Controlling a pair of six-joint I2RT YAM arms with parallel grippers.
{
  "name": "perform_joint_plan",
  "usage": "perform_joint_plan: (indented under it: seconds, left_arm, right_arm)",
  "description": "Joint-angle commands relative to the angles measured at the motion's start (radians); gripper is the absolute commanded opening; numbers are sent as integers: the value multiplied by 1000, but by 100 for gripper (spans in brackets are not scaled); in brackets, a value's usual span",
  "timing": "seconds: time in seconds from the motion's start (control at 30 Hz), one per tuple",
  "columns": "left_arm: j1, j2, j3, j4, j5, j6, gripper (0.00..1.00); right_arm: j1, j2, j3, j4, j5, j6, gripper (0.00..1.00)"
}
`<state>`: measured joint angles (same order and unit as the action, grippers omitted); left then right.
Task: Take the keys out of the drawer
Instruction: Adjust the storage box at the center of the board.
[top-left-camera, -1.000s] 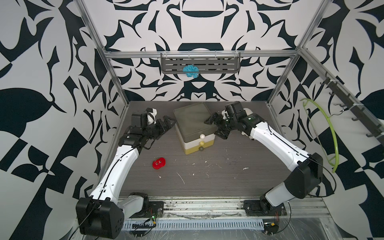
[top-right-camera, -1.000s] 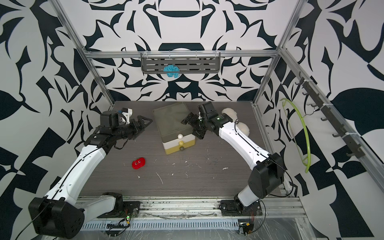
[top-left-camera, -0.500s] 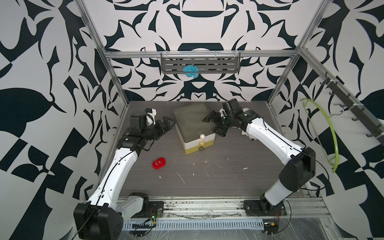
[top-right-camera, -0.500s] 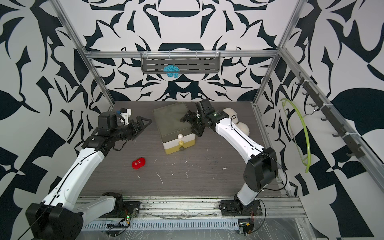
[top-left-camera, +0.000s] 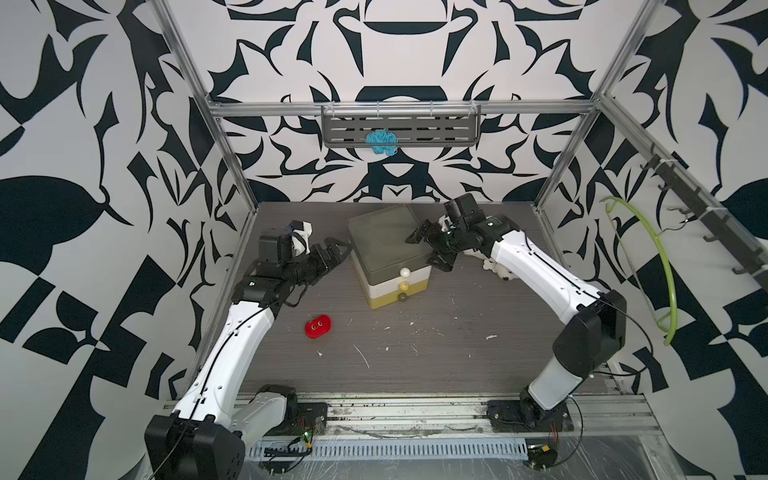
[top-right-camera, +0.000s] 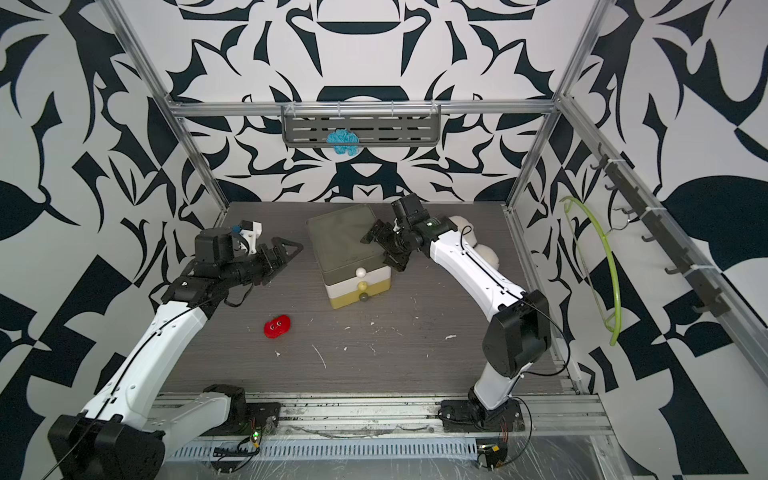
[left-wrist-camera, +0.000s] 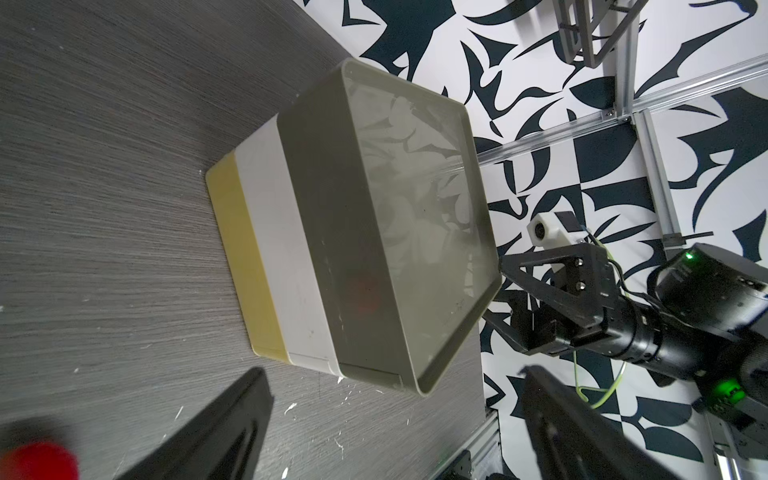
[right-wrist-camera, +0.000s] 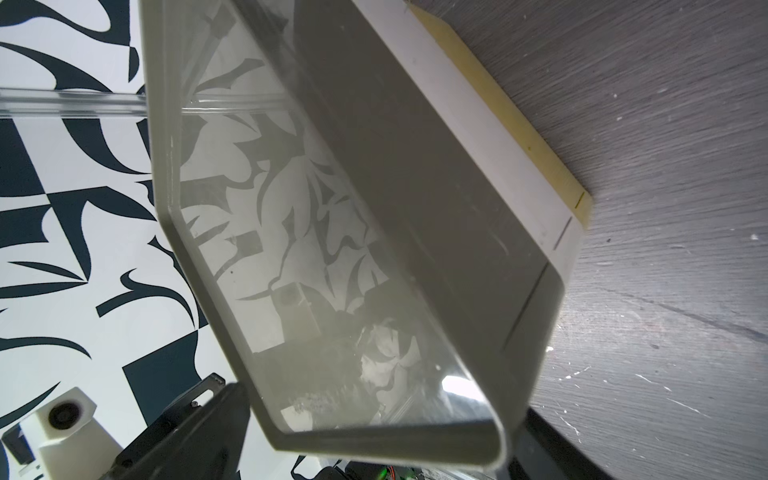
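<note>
The drawer unit (top-left-camera: 390, 245) (top-right-camera: 345, 241) stands at the back middle of the table: grey top tier, white middle, yellow bottom, each with a round knob (top-left-camera: 405, 272). All three drawers are pushed in, so the keys are hidden. My right gripper (top-left-camera: 428, 249) (top-right-camera: 384, 245) (right-wrist-camera: 380, 415) is open, its jaws straddling the grey tier's right side near its front corner, one finger over the lid, one beside the wall. My left gripper (top-left-camera: 332, 253) (top-right-camera: 286, 249) (left-wrist-camera: 392, 374) is open and empty, just left of the unit (left-wrist-camera: 332, 232), apart from it.
A red round-eyed toy (top-left-camera: 318, 326) (top-right-camera: 277, 326) lies on the table in front of the left arm. A white plush object (top-right-camera: 482, 249) sits behind the right arm. A blue thing (top-left-camera: 381, 142) is on the rear shelf, and a green hoop (top-left-camera: 660, 266) hangs on the right wall.
My right arm has edged left and back, bringing its open jaws further over the drawer unit's corner. The left arm has hardly moved.
</note>
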<state>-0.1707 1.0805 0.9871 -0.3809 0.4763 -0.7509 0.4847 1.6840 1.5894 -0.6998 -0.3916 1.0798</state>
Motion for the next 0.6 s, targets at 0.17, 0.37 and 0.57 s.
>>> perform_joint_plan:
  seconds: [0.17,0.37,0.57]
  left_arm:
    - [-4,-12,-24,-7,4,21,99]
    - [-4,-14,-28,-10,2,28,99]
    - [-3,-18,-38,-11,-4,31,99]
  right_arm:
    - [-35,47,120,73,20,-76,92]
    - [-40,114,219,38,16,-99,92]
    - [-49,173,294,11,5,-118,92]
